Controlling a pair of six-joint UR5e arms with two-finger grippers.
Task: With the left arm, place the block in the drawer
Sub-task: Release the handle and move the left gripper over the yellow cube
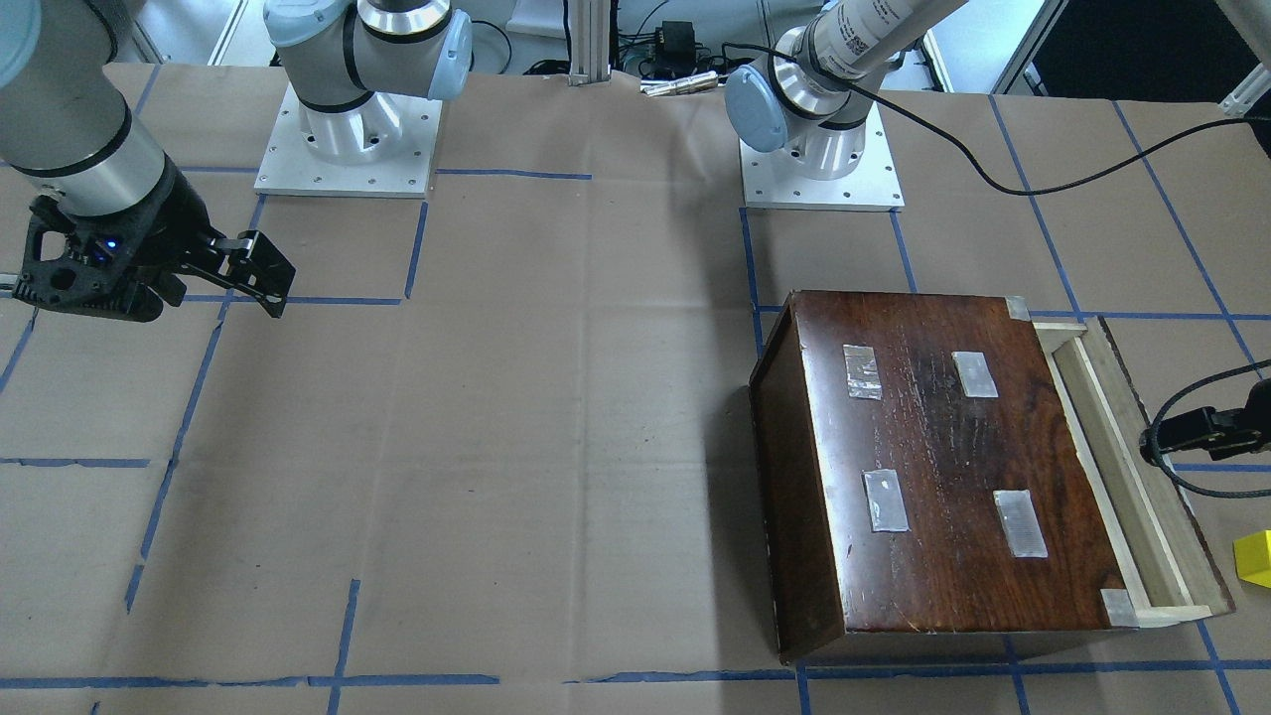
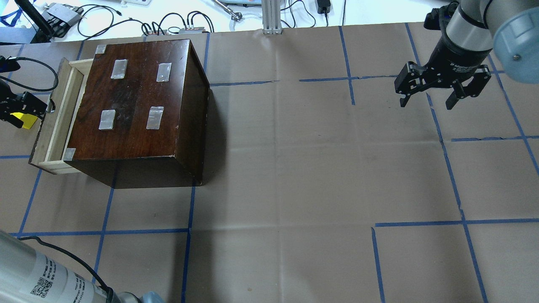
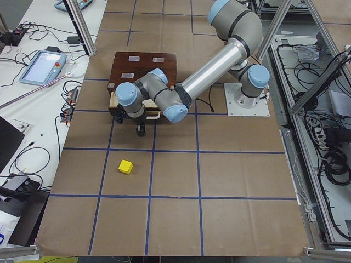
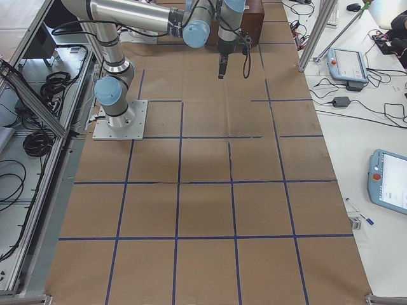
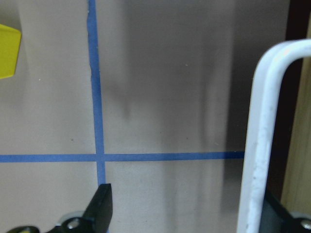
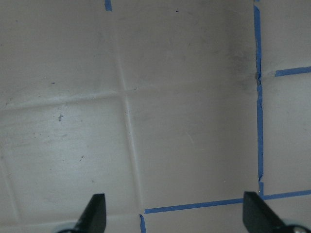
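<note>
The yellow block (image 1: 1253, 558) lies on the paper beside the cabinet, outside the drawer; it also shows in the overhead view (image 2: 24, 120), the exterior left view (image 3: 125, 166) and at the left wrist view's edge (image 5: 7, 51). The drawer (image 2: 54, 113) of the dark brown cabinet (image 2: 134, 97) is pulled partly out and its tray (image 1: 1122, 467) looks empty. My left gripper (image 2: 25, 110) is open and empty at the drawer front. In the left wrist view (image 5: 189, 199) the drawer's white handle (image 5: 260, 145) stands just inside one finger. My right gripper (image 2: 426, 103) is open and empty, far across the table.
Brown paper with blue tape lines (image 2: 269, 168) covers the table. The arm bases (image 1: 348, 149) stand at the robot's edge. Cables and devices (image 2: 126, 21) lie beyond the far edge. A black cable (image 1: 1201, 467) loops from the left wrist.
</note>
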